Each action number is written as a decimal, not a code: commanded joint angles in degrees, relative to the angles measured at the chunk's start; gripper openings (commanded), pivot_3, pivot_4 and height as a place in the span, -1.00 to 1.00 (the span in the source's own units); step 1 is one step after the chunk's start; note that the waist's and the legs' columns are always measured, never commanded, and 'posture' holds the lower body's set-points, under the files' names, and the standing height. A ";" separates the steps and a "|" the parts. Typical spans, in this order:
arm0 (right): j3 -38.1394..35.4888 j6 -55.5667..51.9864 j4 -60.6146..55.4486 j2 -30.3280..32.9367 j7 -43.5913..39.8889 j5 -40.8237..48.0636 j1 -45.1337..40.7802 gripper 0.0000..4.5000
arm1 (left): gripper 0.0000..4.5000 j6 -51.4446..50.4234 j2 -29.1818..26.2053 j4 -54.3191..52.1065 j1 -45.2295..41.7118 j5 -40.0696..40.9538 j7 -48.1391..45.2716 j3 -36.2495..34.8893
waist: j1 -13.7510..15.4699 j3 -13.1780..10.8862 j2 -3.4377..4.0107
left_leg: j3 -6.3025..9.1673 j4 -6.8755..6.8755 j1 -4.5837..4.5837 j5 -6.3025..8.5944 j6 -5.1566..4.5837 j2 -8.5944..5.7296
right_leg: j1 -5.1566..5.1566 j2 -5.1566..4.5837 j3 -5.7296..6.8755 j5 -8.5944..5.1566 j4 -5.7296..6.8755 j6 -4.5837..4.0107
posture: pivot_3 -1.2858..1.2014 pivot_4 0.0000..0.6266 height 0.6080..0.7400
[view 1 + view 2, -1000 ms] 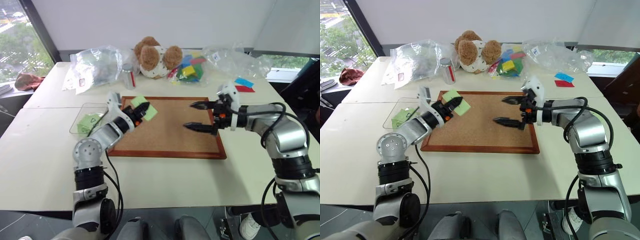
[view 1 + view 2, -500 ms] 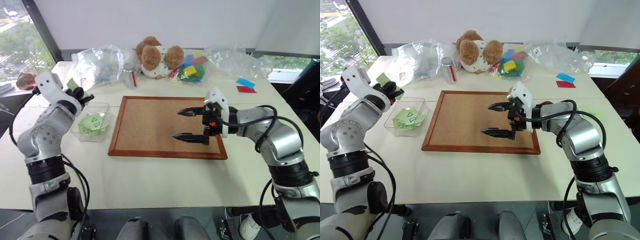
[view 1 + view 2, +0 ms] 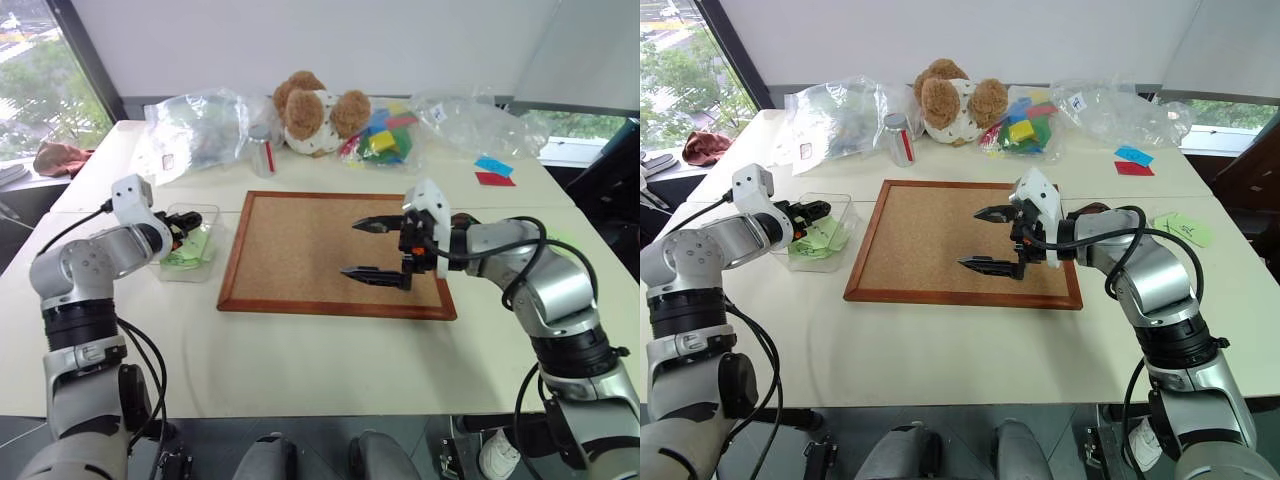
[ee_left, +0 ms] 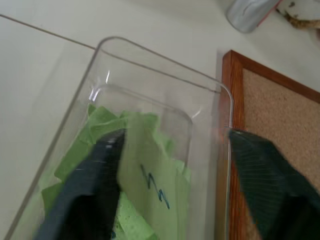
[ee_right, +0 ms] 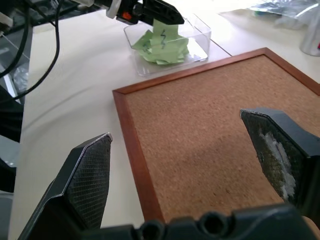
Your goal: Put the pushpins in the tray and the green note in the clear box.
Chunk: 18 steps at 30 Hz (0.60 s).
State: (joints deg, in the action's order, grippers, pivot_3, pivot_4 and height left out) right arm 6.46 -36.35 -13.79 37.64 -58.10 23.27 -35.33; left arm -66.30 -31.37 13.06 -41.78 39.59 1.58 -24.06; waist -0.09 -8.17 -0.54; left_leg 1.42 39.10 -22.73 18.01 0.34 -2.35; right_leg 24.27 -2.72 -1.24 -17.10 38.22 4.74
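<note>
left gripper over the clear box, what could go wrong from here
1. The green note stands tilted against one finger of the open left gripper, so it might cling and lift out of the clear box as the arm withdraws.
2. The other finger hangs outside the box wall by the corkboard frame; a sideways pull could nudge the light box.

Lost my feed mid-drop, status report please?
Left gripper open over the clear box. Green note in the box, resting against one finger. Right gripper open, empty, above the corkboard. Nothing in the way.
</note>
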 commanded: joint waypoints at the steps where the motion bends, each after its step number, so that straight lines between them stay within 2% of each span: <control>1: -0.68 1.39 -1.27 0.63 0.28 -0.26 -0.17 1.00 | 0.99 -2.49 -2.59 -5.05 -1.58 0.02 -0.32 -2.17 | -0.41 0.00 -0.01 | 0.00 0.00 -0.01 0.00 0.00 0.00 | 0.01 0.00 0.00 0.00 0.00 0.00 | 0.03 -0.52 1.00; 10: -0.33 3.35 1.52 0.32 -0.60 -1.28 -1.49 1.00 | 0.99 -7.21 -6.16 -12.92 -3.78 1.28 -3.25 -4.31 | -0.63 0.00 -0.01 | 0.00 0.00 -0.01 0.00 0.00 0.00 | 0.01 0.00 -0.01 0.00 0.01 0.00 | 0.03 -0.52 1.00; 14: -1.60 2.62 1.35 1.36 -1.06 -0.79 -1.41 1.00 | 0.99 -7.62 -6.13 -18.82 -2.51 4.91 -11.09 -0.58 | -0.54 -0.01 -0.01 | 0.00 0.00 -0.03 0.00 0.00 0.00 | 0.03 0.00 -0.01 0.00 0.01 0.00 | 0.03 -0.52 1.00; 18: -3.66 0.99 -2.49 4.64 -0.87 -0.09 1.50 1.00 | 0.99 -1.27 -6.26 -28.14 4.38 6.56 -23.59 7.32 | -0.35 -0.01 -0.01 | 0.02 -0.02 -0.06 0.00 0.00 -0.01 | -0.01 -0.06 0.00 0.00 -0.05 0.00 | 0.03 -0.52 1.00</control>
State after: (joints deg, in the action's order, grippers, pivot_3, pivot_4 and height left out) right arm 5.16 -35.19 -13.38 41.10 -58.90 22.28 -34.17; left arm -69.85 -37.40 -11.93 -38.19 44.84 -17.82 -18.58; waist -0.44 -8.17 -0.54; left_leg 1.44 39.08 -22.80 18.02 0.34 -2.36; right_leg 24.26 -2.78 -1.24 -17.10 38.15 4.74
